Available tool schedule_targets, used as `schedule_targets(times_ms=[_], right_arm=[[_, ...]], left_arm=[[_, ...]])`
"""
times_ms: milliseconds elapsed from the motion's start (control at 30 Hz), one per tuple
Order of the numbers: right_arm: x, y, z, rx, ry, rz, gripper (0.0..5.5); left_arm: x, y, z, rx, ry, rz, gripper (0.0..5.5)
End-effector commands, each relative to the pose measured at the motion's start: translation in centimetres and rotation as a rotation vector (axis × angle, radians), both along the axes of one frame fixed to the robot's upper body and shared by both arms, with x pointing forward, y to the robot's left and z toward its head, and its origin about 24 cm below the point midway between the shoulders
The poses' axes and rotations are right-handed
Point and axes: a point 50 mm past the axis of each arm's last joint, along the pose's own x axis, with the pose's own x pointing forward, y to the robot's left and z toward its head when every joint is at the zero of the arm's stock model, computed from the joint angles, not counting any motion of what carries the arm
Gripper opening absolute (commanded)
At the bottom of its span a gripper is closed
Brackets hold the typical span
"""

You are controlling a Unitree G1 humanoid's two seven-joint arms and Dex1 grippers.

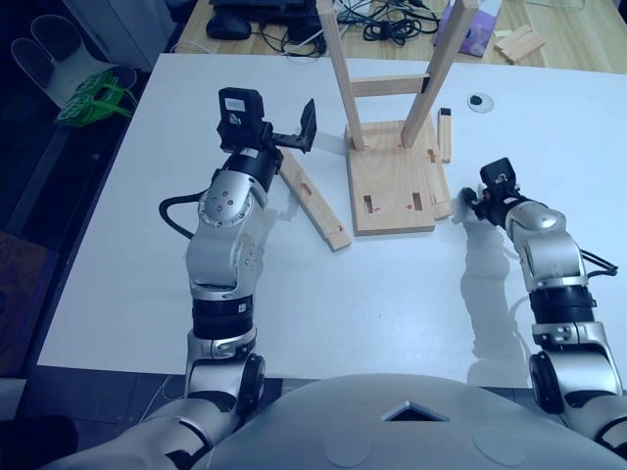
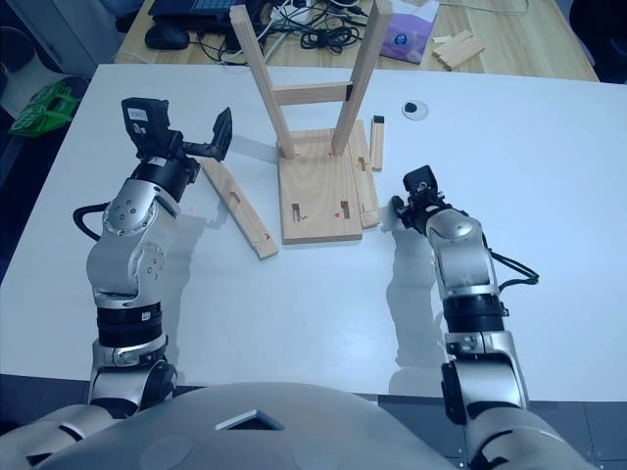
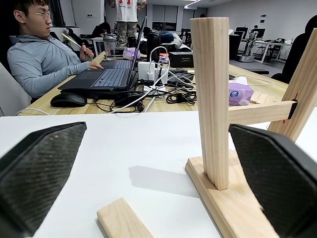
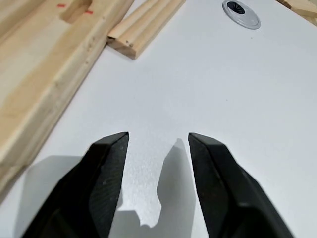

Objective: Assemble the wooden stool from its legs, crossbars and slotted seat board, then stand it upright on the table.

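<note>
The slotted seat board (image 1: 392, 186) lies flat mid-table. Two legs (image 1: 342, 73) (image 1: 438, 69) stand up from its far end, joined by a crossbar (image 1: 388, 86). A loose leg (image 1: 314, 200) lies on the table left of the board. A short crossbar (image 1: 446, 135) lies by the board's right edge, and another strip (image 2: 367, 204) lies against that edge. My left gripper (image 1: 294, 135) hangs open and empty above the loose leg's far end, facing the standing legs (image 3: 213, 99). My right gripper (image 4: 158, 148) is open and empty just above the table, off the board's near right corner (image 4: 39, 74).
A round cable grommet (image 1: 479, 101) sits in the table right of the stool. Behind the table, a desk holds a mouse (image 1: 228, 26), cables, a tissue pack (image 3: 240, 93) and spare wooden pieces (image 1: 519, 41). The near half of the white table (image 1: 372, 313) is bare.
</note>
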Motion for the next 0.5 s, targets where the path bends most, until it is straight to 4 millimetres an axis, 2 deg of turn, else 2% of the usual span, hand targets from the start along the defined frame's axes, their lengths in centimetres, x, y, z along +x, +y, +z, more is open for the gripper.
schedule_targets(times_ms=[33,133,233,367,500], right_arm=[[1.7,0.3,1.7,-0.001,-0.103,-0.099,2.25],[4.1,0.9,2.8,0.005,-0.176,-0.129,2.25],[6.4,1.7,2.9,0.005,-0.200,-0.135,2.25],[8.4,2.4,1.6,0.013,-0.166,-0.155,2.25],[9.1,2.9,0.2,-0.006,-0.109,-0.140,2.25]], left_arm=[[0.0,0.0,-0.2,0.006,0.005,0.005,5.40],[0.1,-0.2,-0.2,0.008,0.004,-0.009,5.40],[0.3,-0.1,-0.1,0.012,0.002,-0.014,5.40],[0.5,-0.2,-0.1,0.014,0.002,-0.025,5.40],[0.3,-0.5,-0.2,0.014,0.006,-0.039,5.40]])
